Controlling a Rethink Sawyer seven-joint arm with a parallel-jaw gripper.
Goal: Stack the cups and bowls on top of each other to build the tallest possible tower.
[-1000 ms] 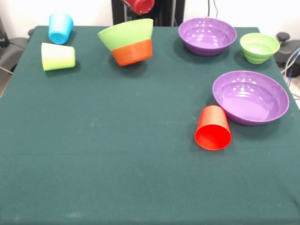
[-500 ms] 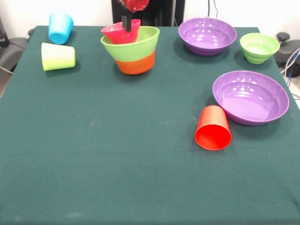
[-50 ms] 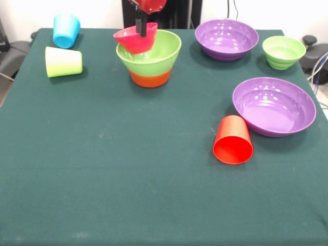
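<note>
The tower, a lime-green bowl nested in an orange one, stands upright at the back of the table. A pink bowl hangs tilted over its left rim, partly inside it. My gripper comes down from the top edge and is shut on the pink bowl's rim. Three cups lie on their sides: sky blue and lime green at the back left, red right of centre. Two purple bowls and a small green bowl sit upright on the right.
The green cloth table stretches wide in front of the tower. The red cup's base touches the nearer purple bowl. Dark equipment and cables stand off the table's right and left edges.
The tower was tilted away from the camera; it now stands upright and slightly further right. The pink bowl has come into view in my gripper and shifted over the tower's rim.
</note>
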